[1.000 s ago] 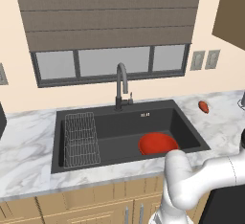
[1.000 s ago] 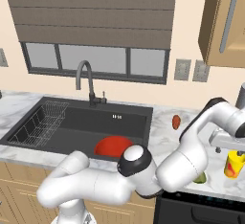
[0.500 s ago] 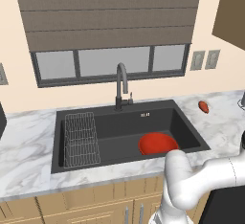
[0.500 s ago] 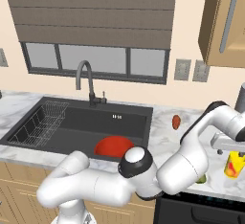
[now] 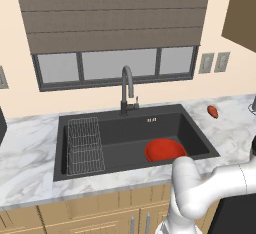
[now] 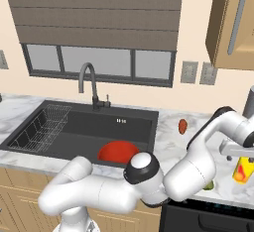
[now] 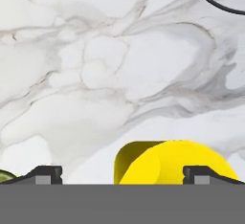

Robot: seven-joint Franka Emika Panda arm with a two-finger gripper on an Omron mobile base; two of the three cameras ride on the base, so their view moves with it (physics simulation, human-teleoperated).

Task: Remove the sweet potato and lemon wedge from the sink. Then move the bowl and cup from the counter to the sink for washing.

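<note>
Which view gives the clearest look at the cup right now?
The hand view: the cup shows large, its yellow rim and body between the open tool's tips, on the marble counter. The right base view shows it small, partly behind the arm.

One bowl (image 5: 165, 150), one cup (image 6: 241, 169), one sweet potato (image 5: 213, 111), one lemon wedge (image 6: 208, 185).
</note>
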